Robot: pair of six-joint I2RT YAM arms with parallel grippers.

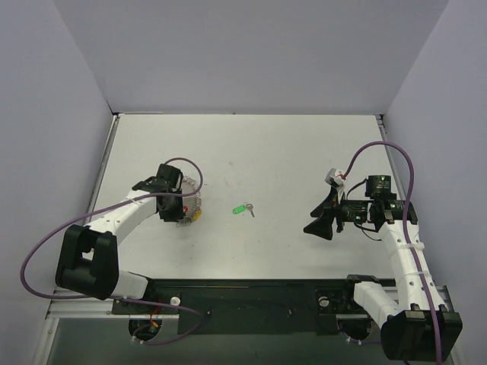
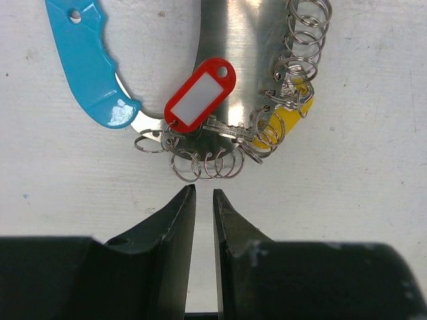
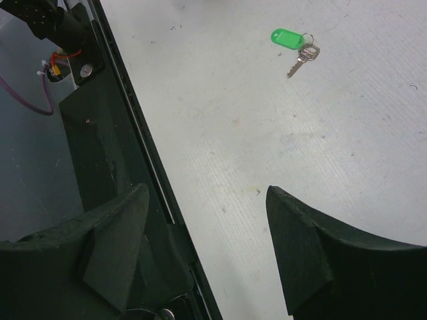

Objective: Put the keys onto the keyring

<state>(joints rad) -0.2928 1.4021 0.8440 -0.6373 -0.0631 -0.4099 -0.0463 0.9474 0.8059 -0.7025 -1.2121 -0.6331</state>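
Left gripper (image 2: pixel 203 200) narrowed to a slit, empty, just short of keyring (image 2: pixel 227 162). Right gripper (image 3: pixel 207 230) wide, empty; green-tagged key (image 3: pixel 307 53) lies well apart on counter (image 3: pixel 300 147). Risk: thin coil skids from pinch.

- We see a white table (image 1: pixel 289 152), lightly scuffed, with small dark specks.
- On its left part lies the keyring (image 1: pixel 187 211), a loop of coiled wire. Its red tag (image 2: pixel 200 93) and yellow tag (image 2: pixel 288 119) lie among the coils, a blue handle beside them.
- Near the middle we find one key (image 3: pixel 301 59) lying flat with its green tag (image 3: pixel 287 37), well apart from the keyring.
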